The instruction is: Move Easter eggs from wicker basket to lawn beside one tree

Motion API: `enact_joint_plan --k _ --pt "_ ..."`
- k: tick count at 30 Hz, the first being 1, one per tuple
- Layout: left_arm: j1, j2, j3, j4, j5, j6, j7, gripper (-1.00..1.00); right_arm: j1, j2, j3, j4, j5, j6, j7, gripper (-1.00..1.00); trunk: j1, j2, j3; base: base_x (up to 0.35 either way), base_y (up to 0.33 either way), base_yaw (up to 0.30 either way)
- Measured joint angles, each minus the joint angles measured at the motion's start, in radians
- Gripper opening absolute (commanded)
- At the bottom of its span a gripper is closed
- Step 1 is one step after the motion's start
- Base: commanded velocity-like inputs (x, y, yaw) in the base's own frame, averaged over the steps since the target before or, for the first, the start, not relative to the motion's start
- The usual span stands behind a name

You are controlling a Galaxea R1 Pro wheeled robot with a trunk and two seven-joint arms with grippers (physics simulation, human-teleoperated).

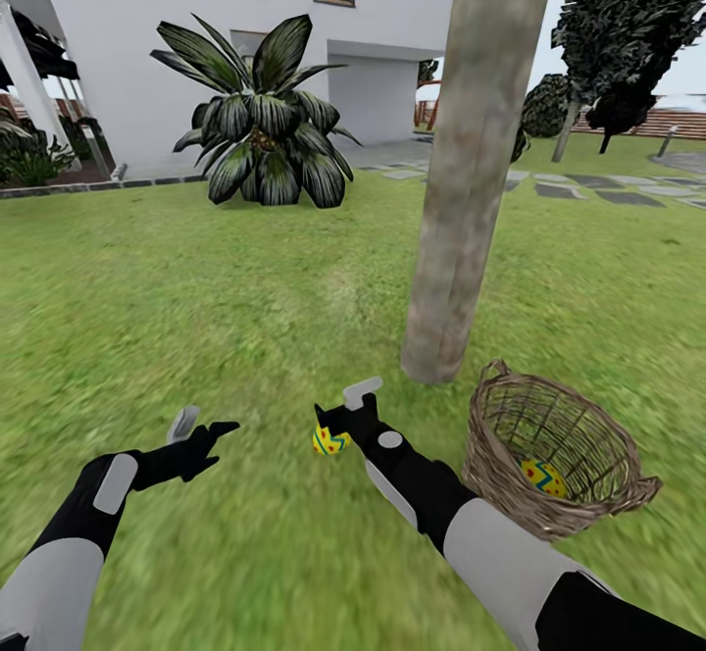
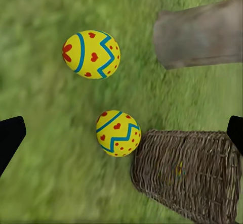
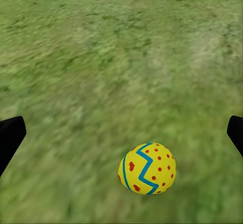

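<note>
Three Easter eggs (image 2: 91,54) (image 2: 118,133) (image 1: 542,475); one wicker basket (image 1: 510,455); one tree (image 1: 471,171); two grippers (image 1: 201,428) (image 1: 345,406).

two robot arms with pale grey cylindrical forearm shells, black jointed wrists, a light grey oval panel on each wrist, left black two-fingered tool (image 1: 199,432) with one grey finger plate, right black tool (image 1: 345,413) likewise grey-tipped

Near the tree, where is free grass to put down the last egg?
Free grass lies left of the tree trunk, toward the spiky plant. It is crowded between the trunk, the wicker basket and the egg beside the right claw.
</note>
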Motion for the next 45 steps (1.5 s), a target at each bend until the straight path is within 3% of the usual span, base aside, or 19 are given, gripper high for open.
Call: enact_joint_plan --k 11,15,19,23,29,32,37,38,40,41,44,45 --pt "0.000 0.005 0.001 0.002 0.000 0.001 0.001 1.00 0.002 0.000 -0.001 -0.006 -0.001 0.001 0.000 1.00 0.000 0.000 0.017 0.000 0.000 0.000" --pt "0.000 0.005 0.000 0.002 0.000 0.001 0.001 1.00 0.008 0.000 -0.003 -0.067 -0.008 0.036 0.000 1.00 0.000 0.000 0.018 0.000 0.000 0.000" --pt "0.000 0.002 0.000 0.002 -0.001 0.000 0.000 1.00 0.014 0.000 -0.077 -0.191 -0.045 0.282 -0.021 1.00 0.000 0.000 0.018 0.000 0.000 0.000" --pt "0.000 0.001 0.000 0.002 -0.003 0.000 0.000 1.00 0.014 0.000 -0.132 -0.268 -0.062 0.430 -0.090 1.00 0.000 0.000 0.018 0.000 0.000 0.000" --pt "0.000 -0.001 0.000 0.002 -0.004 0.000 -0.002 1.00 0.012 0.000 -0.372 -0.530 -0.073 0.792 -0.155 1.00 0.000 0.000 0.018 0.000 0.000 0.000" --pt "0.000 0.000 0.000 0.002 -0.004 0.001 -0.002 1.00 0.012 -0.005 -0.408 -0.648 -0.070 0.842 -0.242 1.00 0.000 0.000 0.018 0.000 0.000 0.000" --pt "0.000 -0.001 -0.001 0.002 -0.006 0.000 0.000 1.00 0.012 -0.063 -0.424 -0.795 -0.070 0.865 -0.366 1.00 0.000 0.000 0.018 0.000 0.000 0.000" --pt "0.000 -0.001 -0.009 0.000 -0.031 0.000 -0.001 1.00 0.012 -0.100 -0.436 -0.818 -0.066 0.878 -0.378 1.00 0.000 0.000 0.018 0.000 0.000 0.000" --pt "0.000 -0.001 -0.020 -0.001 -0.064 -0.001 -0.002 1.00 0.013 -0.129 -0.468 -0.827 -0.071 0.893 -0.383 1.00 0.000 0.000 0.018 0.000 0.000 0.000" --pt "0.000 -0.001 -0.026 -0.002 -0.085 -0.002 -0.003 1.00 0.012 -0.152 -0.507 -0.830 -0.066 0.912 -0.385 1.00 0.000 0.000 0.018 0.000 0.000 0.000" --pt "0.000 -0.004 -0.032 -0.003 -0.102 -0.023 -0.005 1.00 0.013 -0.194 -0.577 -0.830 -0.071 0.936 -0.385 1.00 0.000 0.000 0.018 0.000 0.000 0.000" --pt "0.000 -0.009 -0.034 -0.003 -0.107 -0.041 -0.005 1.00 0.014 -0.223 -0.607 -0.829 -0.070 0.946 -0.385 1.00 0.000 0.000 0.018 0.000 0.000 0.000"
